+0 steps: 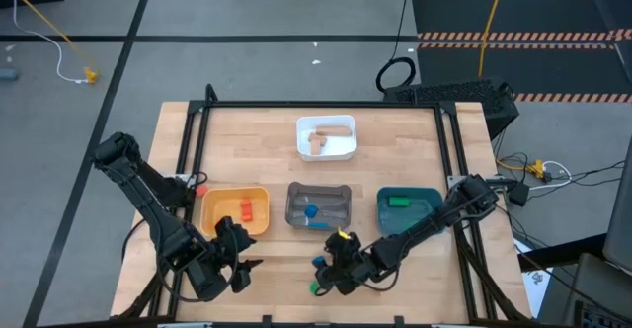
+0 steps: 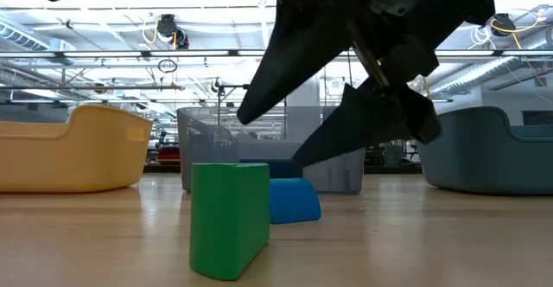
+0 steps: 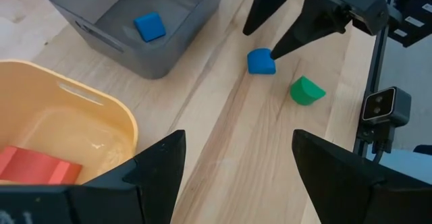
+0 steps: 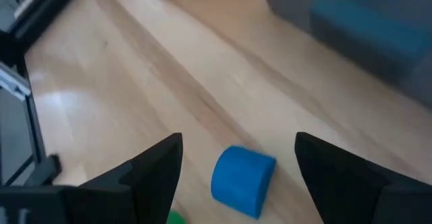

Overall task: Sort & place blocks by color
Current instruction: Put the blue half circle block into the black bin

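Note:
A blue block (image 4: 243, 181) and a green block (image 2: 229, 220) rest on the bare wood near the table's near edge; they also show as the blue block (image 3: 260, 61) and the green block (image 3: 307, 90). My right gripper (image 4: 239, 137) is open and hovers just above the blue block, with a finger to either side and not touching it. My left gripper (image 3: 237, 135) is open over the wood, near the yellow tray (image 1: 235, 209). That tray holds a red-orange block (image 3: 37, 166). Another blue block (image 3: 149, 26) lies in the grey tray (image 1: 318, 205). A green block (image 1: 398, 202) lies in the teal tray, and tan blocks (image 1: 324, 136) lie in the white tray.
The yellow, grey and teal trays (image 1: 408, 212) stand in a row across the middle of the table, with the white tray (image 1: 326, 138) behind them. Black rails (image 1: 193, 150) run along the table's left and right sides. Bare wood lies between the row and the near edge.

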